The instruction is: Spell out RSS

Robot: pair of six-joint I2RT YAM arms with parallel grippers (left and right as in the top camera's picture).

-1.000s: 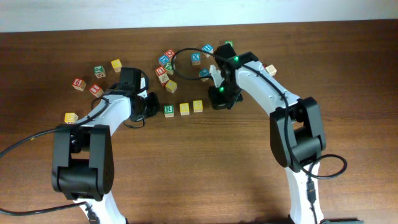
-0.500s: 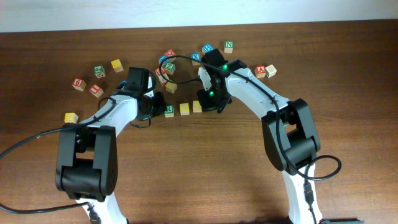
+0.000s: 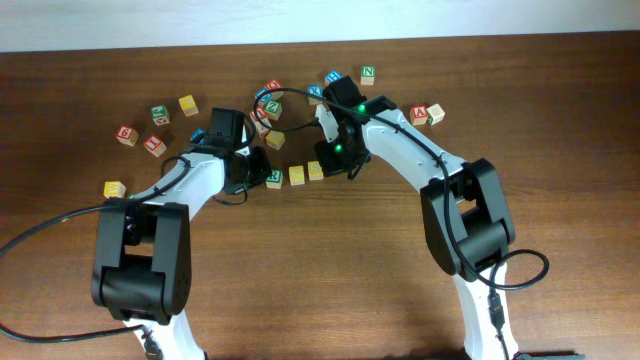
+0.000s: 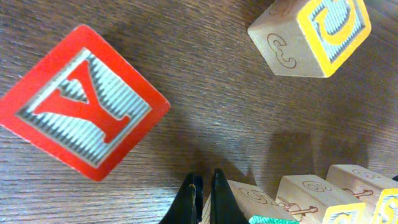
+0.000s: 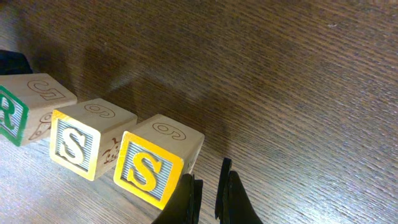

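RSS cubes [image 5: 78, 144], 1 R + 2 S, side by side

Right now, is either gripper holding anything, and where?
Nothing held: left gripper shut empty beside the R cube, right gripper shut empty beside the end S cube.

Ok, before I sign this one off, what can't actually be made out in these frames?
1. R cube: in the right wrist view the left edge cuts the letter; in the left wrist view only a green sliver shows at the bottom edge.
2. S cubes: overhead, the letters are too small to read.
3. Right pincer touching the nearest S cube or not: the bottom edge crops it; overhead, the arm hides it.
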